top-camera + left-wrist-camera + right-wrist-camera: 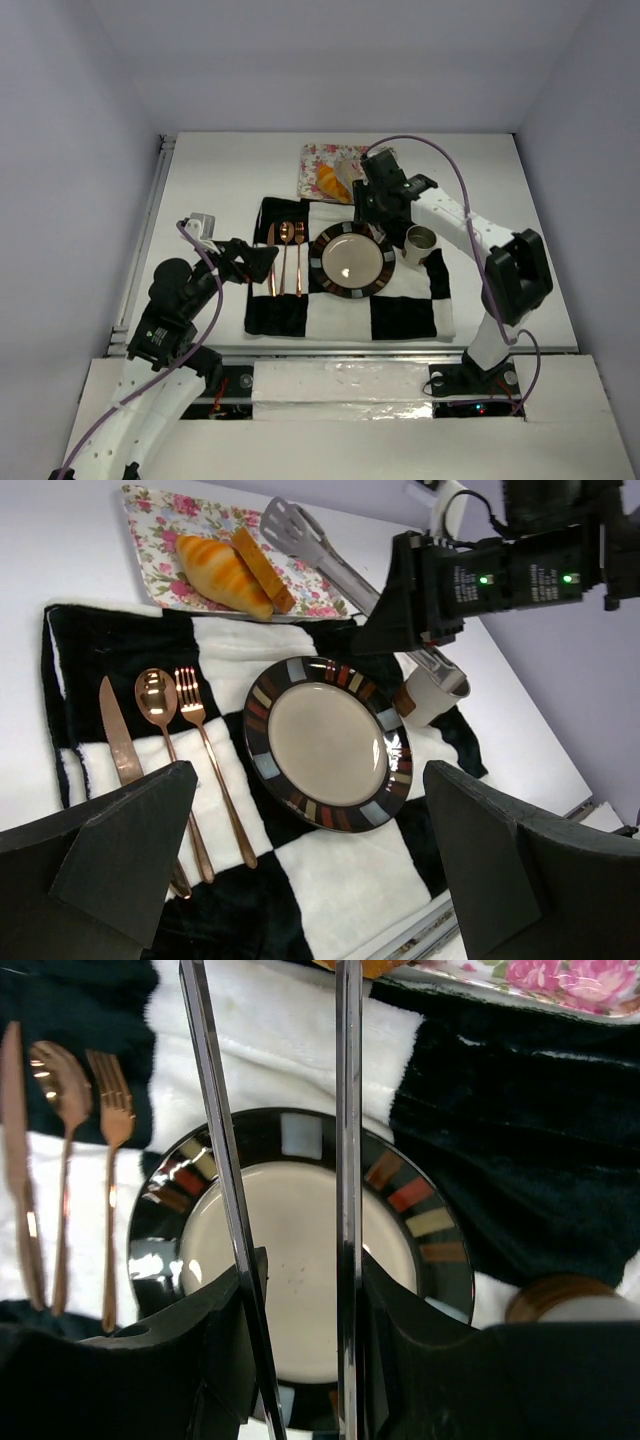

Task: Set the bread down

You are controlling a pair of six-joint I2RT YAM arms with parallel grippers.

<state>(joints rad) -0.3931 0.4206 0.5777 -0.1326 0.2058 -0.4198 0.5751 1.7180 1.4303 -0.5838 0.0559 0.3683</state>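
The bread, an orange-yellow roll and a tan-brown slice, lies on a floral tray beyond the checked mat; it also shows in the top view. My right gripper is shut on metal tongs, whose two arms stand apart and reach over the striped-rim plate toward the tray. In the left wrist view the tongs' head lies just right of the slice. My left gripper is open and empty, above the mat's near left part.
A copper knife, spoon and fork lie on the black-and-white mat left of the plate. A cup stands right of the plate, under my right arm. White walls close in the table's sides.
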